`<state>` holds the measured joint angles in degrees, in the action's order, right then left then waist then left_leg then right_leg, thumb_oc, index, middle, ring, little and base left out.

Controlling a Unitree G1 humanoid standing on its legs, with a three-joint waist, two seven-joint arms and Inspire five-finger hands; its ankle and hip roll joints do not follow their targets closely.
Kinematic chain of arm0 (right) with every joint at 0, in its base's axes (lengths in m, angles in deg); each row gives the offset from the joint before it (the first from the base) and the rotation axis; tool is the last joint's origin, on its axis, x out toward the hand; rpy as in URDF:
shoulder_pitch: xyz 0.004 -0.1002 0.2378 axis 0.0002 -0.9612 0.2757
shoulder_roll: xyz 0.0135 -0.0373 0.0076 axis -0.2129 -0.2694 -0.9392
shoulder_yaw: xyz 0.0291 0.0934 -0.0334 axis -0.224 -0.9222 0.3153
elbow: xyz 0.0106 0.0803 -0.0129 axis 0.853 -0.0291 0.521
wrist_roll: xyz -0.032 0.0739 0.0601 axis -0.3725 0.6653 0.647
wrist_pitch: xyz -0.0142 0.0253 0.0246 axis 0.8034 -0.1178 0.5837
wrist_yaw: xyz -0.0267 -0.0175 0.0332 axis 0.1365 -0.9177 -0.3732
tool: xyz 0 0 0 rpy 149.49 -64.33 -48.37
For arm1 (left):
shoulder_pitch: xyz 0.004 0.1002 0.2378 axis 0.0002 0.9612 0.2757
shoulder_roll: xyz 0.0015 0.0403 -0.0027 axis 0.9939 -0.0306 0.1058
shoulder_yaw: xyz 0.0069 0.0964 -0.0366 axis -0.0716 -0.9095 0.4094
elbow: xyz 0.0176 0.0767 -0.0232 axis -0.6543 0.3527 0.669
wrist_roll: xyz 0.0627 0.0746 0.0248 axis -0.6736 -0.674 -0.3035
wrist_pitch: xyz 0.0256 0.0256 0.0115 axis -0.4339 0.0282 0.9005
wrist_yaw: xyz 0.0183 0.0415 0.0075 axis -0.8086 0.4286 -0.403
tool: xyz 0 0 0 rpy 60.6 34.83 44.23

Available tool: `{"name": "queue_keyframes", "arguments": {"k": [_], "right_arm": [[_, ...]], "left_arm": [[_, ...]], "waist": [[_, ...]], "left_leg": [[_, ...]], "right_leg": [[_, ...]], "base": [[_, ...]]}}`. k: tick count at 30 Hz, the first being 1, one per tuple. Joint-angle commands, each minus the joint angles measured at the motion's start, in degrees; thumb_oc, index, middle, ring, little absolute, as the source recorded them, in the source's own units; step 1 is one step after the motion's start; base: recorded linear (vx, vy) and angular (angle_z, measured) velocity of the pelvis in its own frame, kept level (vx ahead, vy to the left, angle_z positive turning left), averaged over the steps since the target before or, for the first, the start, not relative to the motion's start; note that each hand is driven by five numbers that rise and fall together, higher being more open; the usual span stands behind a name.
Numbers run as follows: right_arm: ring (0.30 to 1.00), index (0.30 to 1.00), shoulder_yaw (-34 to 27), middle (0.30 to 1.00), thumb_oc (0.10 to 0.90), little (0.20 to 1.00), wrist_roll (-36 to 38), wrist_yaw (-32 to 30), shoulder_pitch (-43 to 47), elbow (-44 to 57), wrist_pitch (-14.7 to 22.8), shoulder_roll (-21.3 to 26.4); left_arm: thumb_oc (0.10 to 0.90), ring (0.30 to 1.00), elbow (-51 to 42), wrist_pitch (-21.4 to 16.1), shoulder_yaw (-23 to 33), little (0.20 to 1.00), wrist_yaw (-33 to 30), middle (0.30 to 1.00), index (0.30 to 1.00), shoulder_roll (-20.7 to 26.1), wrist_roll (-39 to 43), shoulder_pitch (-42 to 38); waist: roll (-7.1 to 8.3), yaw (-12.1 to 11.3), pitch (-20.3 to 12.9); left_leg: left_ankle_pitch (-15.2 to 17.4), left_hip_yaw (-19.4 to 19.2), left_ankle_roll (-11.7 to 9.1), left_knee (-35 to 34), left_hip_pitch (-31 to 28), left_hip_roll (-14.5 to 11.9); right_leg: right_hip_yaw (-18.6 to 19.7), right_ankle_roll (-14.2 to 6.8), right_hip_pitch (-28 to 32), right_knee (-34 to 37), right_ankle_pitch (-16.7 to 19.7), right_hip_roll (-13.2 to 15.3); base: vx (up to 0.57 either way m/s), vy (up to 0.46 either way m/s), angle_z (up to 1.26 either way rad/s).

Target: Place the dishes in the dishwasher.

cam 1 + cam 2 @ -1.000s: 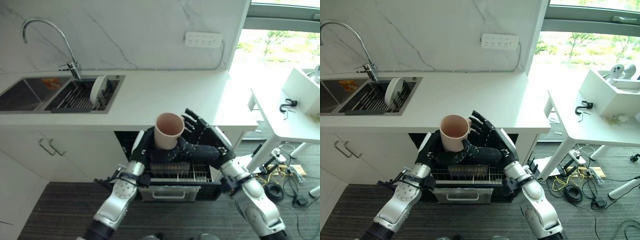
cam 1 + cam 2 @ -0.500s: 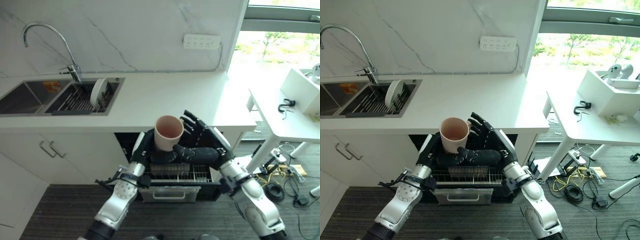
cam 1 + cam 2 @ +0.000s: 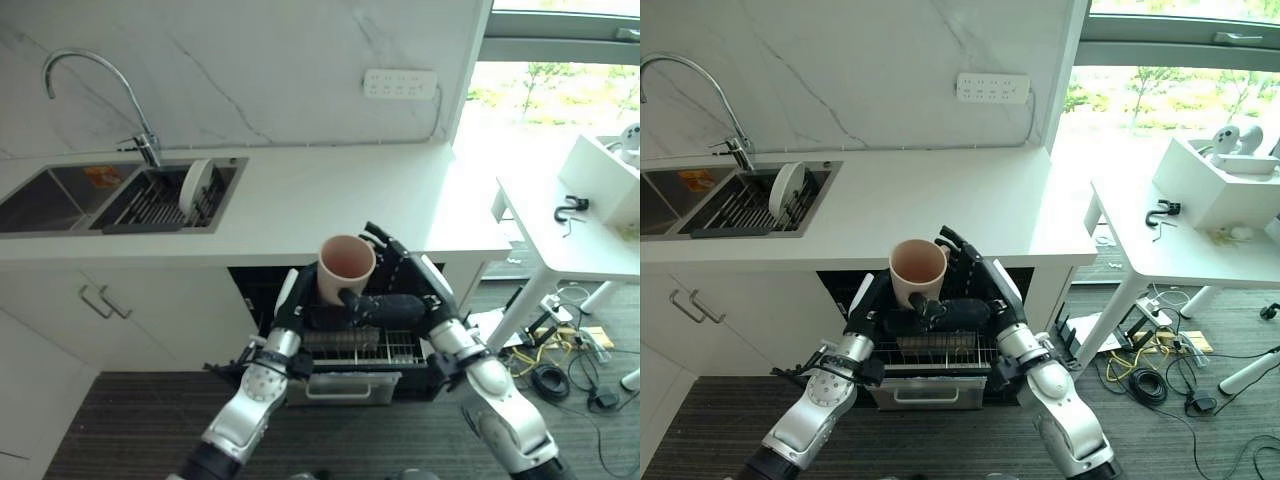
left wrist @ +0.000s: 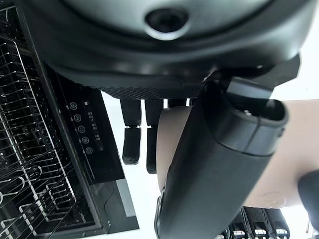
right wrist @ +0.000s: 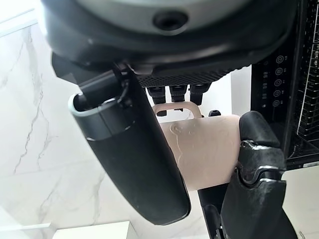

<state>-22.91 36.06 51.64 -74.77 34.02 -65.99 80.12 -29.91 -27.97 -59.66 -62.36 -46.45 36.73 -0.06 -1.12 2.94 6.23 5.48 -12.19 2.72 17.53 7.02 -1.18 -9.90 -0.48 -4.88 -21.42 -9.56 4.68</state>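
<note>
A pale pink cup (image 3: 345,268) is held upright, mouth up, between both hands above the pulled-out dishwasher rack (image 3: 355,345). My left hand (image 3: 297,305) grips its lower part from the left, thumb (image 4: 214,164) across the cup's wall (image 4: 294,149). From the right, my right hand (image 3: 400,285) has its fingers spread behind the cup and its thumb (image 5: 134,154) lying along the front, not yet gripping it. A white plate (image 3: 197,180) stands on edge in the sink's drying rack.
The white counter (image 3: 320,200) overhangs the open dishwasher. The steel sink (image 3: 60,190) and tap (image 3: 100,70) are at the back left. A white side table (image 3: 570,245) stands to the right, with cables on the floor below it.
The cup has shifted slightly right and a little lower between the hands. The right hand is still open round it.
</note>
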Motion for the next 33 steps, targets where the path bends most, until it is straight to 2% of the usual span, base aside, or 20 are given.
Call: {"name": "queue_keyframes", "arguments": {"k": [1,6,9,13,18,21,26,28,30,33], "right_arm": [[0.900,0.900,-0.12,0.900,0.800,0.900,-2.50,-2.09,8.68,4.69,7.83,-4.50],[0.900,0.900,1.60,0.900,0.800,0.900,-4.27,-3.47,10.34,3.97,6.89,-5.34],[0.900,0.900,3.46,0.900,0.800,0.900,-4.58,-2.61,11.88,3.06,3.38,-5.61],[0.900,0.900,5.11,0.900,0.800,0.900,-5.20,-2.00,12.66,1.99,0.75,-5.37],[0.900,0.900,5.32,0.900,0.800,0.900,-6.11,-2.76,13.31,1.11,0.58,-5.45],[0.900,0.900,5.14,0.900,0.800,0.900,-2.57,-4.90,13.31,1.32,0.92,-6.08],[0.900,0.900,5.71,0.900,0.800,0.900,2.29,-9.06,13.41,0.52,3.03,-7.75],[0.900,0.900,6.36,0.900,0.800,0.900,7.77,-13.40,13.41,-0.47,5.32,-9.25],[0.900,0.900,6.57,0.900,0.800,0.900,10.78,-14.94,13.38,-0.93,6.30,-9.99],[0.900,0.900,7.09,0.900,0.800,0.900,18.02,-19.73,13.80,-2.34,10.68,-12.85]], "left_arm": [[0.400,0.300,-2.58,-3.57,-3.02,0.300,-2.50,0.300,0.300,-1.92,-2.37,-10.71],[0.400,0.300,-2.71,-2.74,-4.14,0.300,-1.95,0.300,0.300,-2.45,-2.28,-11.87],[0.400,0.300,-3.22,-2.25,-4.99,0.300,-0.65,0.300,0.300,-2.51,-2.92,-12.71],[0.400,0.300,-4.17,-1.45,-6.08,0.300,1.91,0.300,0.300,-1.77,-4.89,-13.54],[0.400,0.300,-4.65,-0.97,-7.22,0.300,3.93,0.300,0.300,-1.09,-7.96,-14.45],[0.400,0.300,-5.00,-0.65,-8.54,0.300,4.52,0.300,0.300,-0.77,-10.03,-14.79],[0.400,0.300,-4.40,-1.32,-10.36,0.300,1.57,0.300,0.300,-0.77,-12.29,-14.84],[0.400,0.300,-3.76,-2.26,-11.03,0.300,-4.35,0.300,0.300,-1.37,-13.34,-14.87],[0.400,0.300,-3.45,-3.19,-11.09,0.300,-7.52,0.300,0.300,-1.78,-13.91,-14.81],[0.400,0.300,-2.05,-5.04,-11.55,0.300,-15.71,0.300,0.300,-3.43,-13.09,-15.09]], "waist": [[0.68,0.24,-1.39],[0.70,0.03,-1.40],[0.71,-0.14,-1.35],[0.93,-0.31,-1.49],[1.14,-0.38,-1.42],[1.20,-0.38,-1.30],[1.15,-0.49,-0.97],[1.03,-0.60,-0.73],[0.99,-0.72,-0.64],[0.98,-1.12,-0.39]], "left_leg": [[9.39,1.16,-2.54,-0.34,-4.72,-2.40],[9.36,1.11,-2.50,-0.34,-4.55,-2.36],[9.35,1.19,-2.45,-0.34,-4.59,-2.27],[9.32,1.10,-2.38,-0.34,-4.58,-2.31],[9.31,1.09,-2.31,-0.34,-4.50,-2.24],[9.28,1.12,-2.26,-0.34,-4.50,-2.11],[9.30,1.07,-2.19,-0.34,-4.37,-1.94],[9.29,0.94,-2.13,-0.34,-4.37,-1.90],[9.23,0.93,-2.13,-0.34,-4.38,-1.89],[9.23,1.15,-2.09,-0.34,-4.38,-1.75]], "right_leg": [[1.97,-5.67,2.47,4.24,-2.42,1.46],[1.89,-5.76,2.34,4.24,-2.33,1.66],[1.87,-5.74,2.34,4.24,-2.31,1.73],[1.66,-5.72,2.37,4.24,-2.35,1.74],[1.55,-5.78,2.30,4.24,-2.29,1.81],[1.47,-5.88,2.28,4.24,-2.17,1.90],[1.42,-5.97,2.10,4.24,-2.01,2.01],[1.33,-5.95,2.07,4.24,-1.88,2.10],[1.21,-5.92,2.11,4.24,-1.82,2.13],[0.82,-5.73,2.23,4.24,-1.70,2.26]], "base": [[0.00,0.000,0.00],[0.00,0.000,0.00],[0.00,0.000,0.00],[0.00,0.000,0.00],[0.00,0.000,0.00],[-0.01,0.000,0.00],[-0.03,0.002,0.01],[-0.04,0.006,0.01],[0.00,0.000,0.00],[-0.01,0.000,0.00]]}}
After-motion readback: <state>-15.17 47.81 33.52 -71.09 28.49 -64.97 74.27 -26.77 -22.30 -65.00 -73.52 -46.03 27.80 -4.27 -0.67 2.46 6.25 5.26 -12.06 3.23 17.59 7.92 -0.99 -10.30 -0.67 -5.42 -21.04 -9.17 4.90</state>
